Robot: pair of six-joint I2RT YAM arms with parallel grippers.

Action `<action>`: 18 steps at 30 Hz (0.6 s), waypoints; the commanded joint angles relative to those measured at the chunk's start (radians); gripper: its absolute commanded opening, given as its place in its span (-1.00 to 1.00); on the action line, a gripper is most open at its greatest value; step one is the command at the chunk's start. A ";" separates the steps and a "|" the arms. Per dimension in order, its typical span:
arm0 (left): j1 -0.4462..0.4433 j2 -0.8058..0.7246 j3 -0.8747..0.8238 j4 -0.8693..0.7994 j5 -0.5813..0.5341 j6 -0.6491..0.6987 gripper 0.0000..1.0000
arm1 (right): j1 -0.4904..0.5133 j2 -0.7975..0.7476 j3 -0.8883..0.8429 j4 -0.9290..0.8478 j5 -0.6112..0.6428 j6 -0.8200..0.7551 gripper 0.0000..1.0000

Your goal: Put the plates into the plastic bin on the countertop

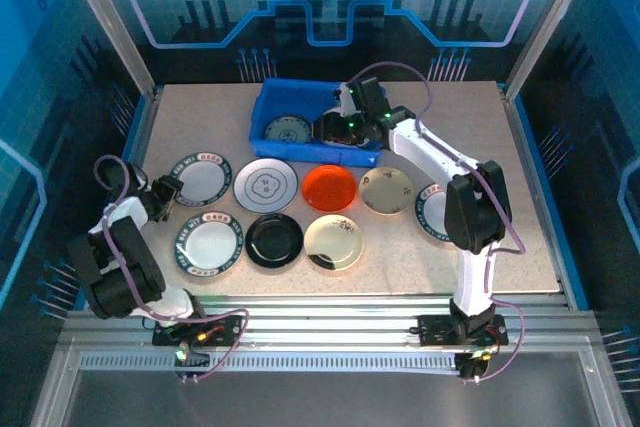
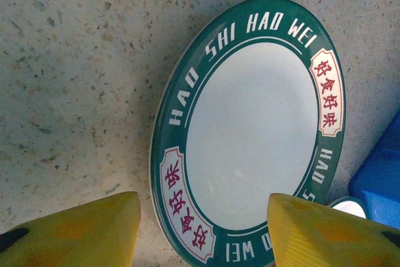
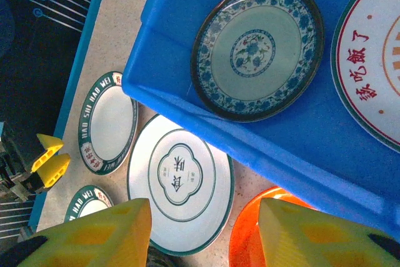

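Observation:
The blue plastic bin (image 1: 268, 107) stands at the back of the countertop (image 1: 520, 237). It holds a teal-patterned plate (image 3: 257, 48) and a white plate with red characters (image 3: 375, 60). My right gripper (image 3: 206, 236) hangs open over the bin's front rim (image 3: 300, 154), above a grey-white plate (image 3: 180, 182) and an orange-red plate (image 3: 256, 242). My left gripper (image 2: 206, 236) is open and low at the near edge of a white plate with a green lettered rim (image 2: 250, 129); its yellow fingers (image 2: 81, 229) are still short of that edge. In the top view the left gripper (image 1: 166, 192) sits just left of that plate (image 1: 201, 177).
On the countertop lie two rows of plates: grey-white (image 1: 266, 185), orange-red (image 1: 329, 187), beige (image 1: 386, 190), a dark-rimmed white one (image 1: 433, 215) partly under the right arm, then green-rimmed white (image 1: 209, 244), glossy black (image 1: 274, 240) and cream (image 1: 333, 242). Blue edges and rails frame the table.

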 commanded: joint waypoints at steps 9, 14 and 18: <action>0.010 0.071 0.034 0.007 0.004 0.025 0.04 | -0.010 0.037 0.042 -0.005 -0.028 0.011 -0.01; 0.010 0.104 0.030 0.054 0.012 0.010 -0.05 | -0.011 0.046 0.044 -0.006 -0.031 0.008 -0.02; 0.003 0.143 0.029 0.113 0.034 -0.026 -0.12 | -0.013 0.049 0.042 -0.007 -0.034 0.008 -0.05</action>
